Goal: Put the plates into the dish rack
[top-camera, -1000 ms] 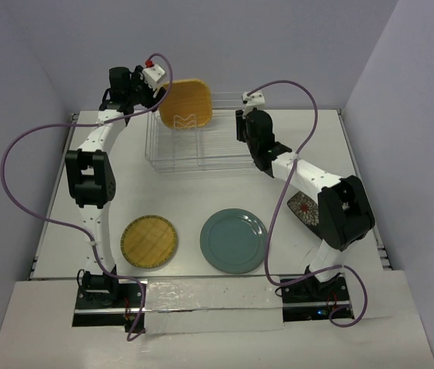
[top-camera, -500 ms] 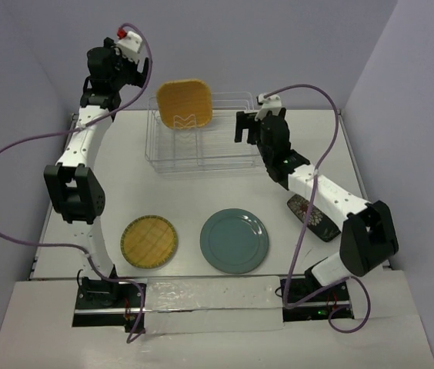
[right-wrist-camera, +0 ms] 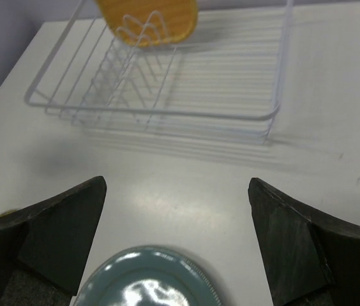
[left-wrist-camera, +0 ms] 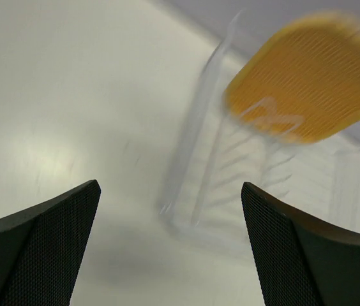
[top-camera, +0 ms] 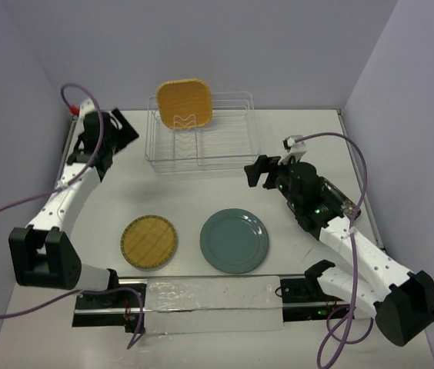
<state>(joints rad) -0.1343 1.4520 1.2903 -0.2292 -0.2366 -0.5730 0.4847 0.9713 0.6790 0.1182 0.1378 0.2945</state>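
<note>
An orange-tan rounded square plate (top-camera: 185, 104) (left-wrist-camera: 307, 76) (right-wrist-camera: 148, 16) stands upright in the wavy dividers at the back left of the wire dish rack (top-camera: 228, 142) (left-wrist-camera: 209, 159) (right-wrist-camera: 167, 115). A yellow grid plate (top-camera: 149, 241) and a teal plate (top-camera: 235, 241) (right-wrist-camera: 148, 284) lie flat near the table's front. My left gripper (top-camera: 115, 135) (left-wrist-camera: 169, 191) is open and empty, left of the rack. My right gripper (top-camera: 255, 171) (right-wrist-camera: 177, 185) is open and empty, between the rack's front right corner and the teal plate.
White table (top-camera: 194, 192) with grey walls behind and at both sides. Purple cables (top-camera: 1, 215) loop off both arms. The right arm's forearm (top-camera: 355, 254) lies across the table's right side. A taped strip (top-camera: 209, 296) runs along the front edge.
Both arms have drawn back from the rack. The left gripper moved from the rack's back left corner to its left side. The right gripper opened wide and moved forward toward the teal plate. The orange plate stayed put.
</note>
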